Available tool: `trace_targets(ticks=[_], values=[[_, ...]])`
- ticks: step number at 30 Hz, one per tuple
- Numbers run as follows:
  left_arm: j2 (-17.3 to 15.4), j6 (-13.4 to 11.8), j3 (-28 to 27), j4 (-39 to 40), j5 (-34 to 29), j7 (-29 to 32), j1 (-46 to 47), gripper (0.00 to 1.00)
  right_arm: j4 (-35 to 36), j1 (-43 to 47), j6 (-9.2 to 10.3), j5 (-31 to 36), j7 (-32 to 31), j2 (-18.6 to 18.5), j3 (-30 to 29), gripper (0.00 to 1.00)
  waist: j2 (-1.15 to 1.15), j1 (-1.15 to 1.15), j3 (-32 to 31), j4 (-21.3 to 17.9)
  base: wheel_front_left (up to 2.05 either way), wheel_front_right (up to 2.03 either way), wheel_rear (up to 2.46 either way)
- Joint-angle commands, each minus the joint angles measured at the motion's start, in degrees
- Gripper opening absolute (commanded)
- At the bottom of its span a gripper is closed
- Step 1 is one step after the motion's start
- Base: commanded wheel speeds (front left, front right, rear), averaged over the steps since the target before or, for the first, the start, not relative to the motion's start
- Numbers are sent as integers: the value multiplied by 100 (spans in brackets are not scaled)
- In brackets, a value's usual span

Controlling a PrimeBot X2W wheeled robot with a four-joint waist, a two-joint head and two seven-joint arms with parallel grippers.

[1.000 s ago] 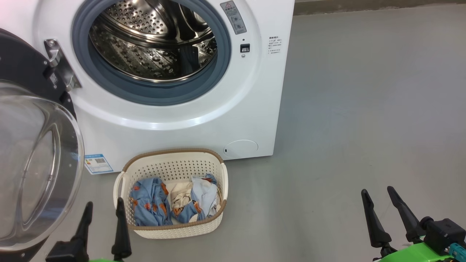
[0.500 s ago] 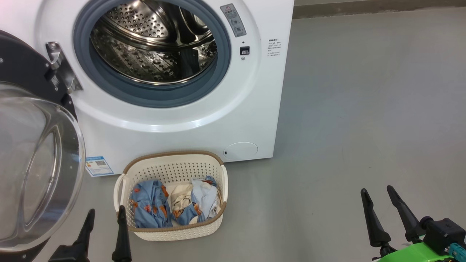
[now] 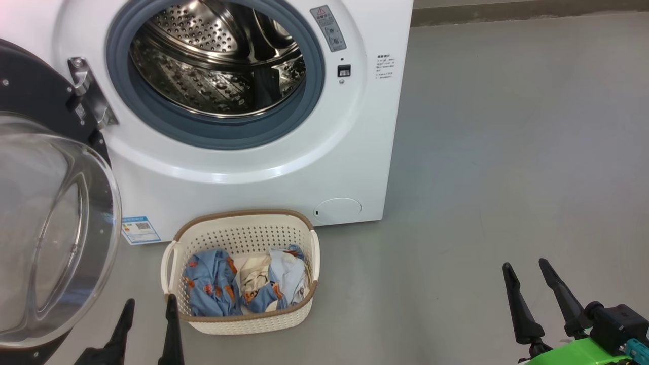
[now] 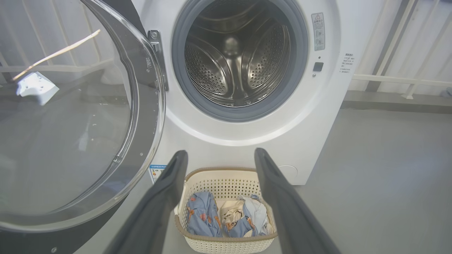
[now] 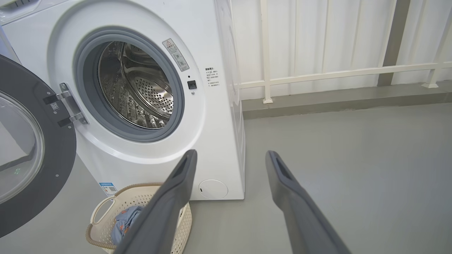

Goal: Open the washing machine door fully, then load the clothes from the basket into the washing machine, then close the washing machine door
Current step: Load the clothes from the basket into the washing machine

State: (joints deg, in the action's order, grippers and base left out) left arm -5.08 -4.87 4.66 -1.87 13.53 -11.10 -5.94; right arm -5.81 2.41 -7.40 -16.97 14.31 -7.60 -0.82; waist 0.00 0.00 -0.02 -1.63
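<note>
Several soft, crumpled clothes point(image 3: 213, 289), blue, orange-printed and cream, lie in the perforated cream basket point(image 3: 243, 235) on the smooth grey floor point(image 3: 481, 177), before the boxy white washing machine point(image 3: 329, 167); its round, glass-bowled door point(image 3: 50, 228) stands swung open, the dimpled steel drum point(image 3: 213, 76) showing. Tapered dark left fingers point(image 3: 172, 329) and right fingers point(image 3: 519, 309) stand apart, holding nothing

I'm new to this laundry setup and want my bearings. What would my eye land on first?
The white washing machine stands at the upper left of the head view, its shiny steel drum gaping. The washing machine door hangs wide open at far left, glass bowl bulging. Just before the machine sits the basket, holding the clothes in blue and cream.
</note>
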Motion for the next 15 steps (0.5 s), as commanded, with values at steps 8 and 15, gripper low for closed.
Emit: trace_targets(ticks=[8,15], values=[[-139,-82,-143,75,20,-65,124,100,122,-8,-9,37,62,-83,140,100,0,0,-9,53,0,0,0],[-171,-107,-137,81,34,-78,172,100,117,-22,-9,24,63,-76,146,100,0,0,45,94,0,0,0]])
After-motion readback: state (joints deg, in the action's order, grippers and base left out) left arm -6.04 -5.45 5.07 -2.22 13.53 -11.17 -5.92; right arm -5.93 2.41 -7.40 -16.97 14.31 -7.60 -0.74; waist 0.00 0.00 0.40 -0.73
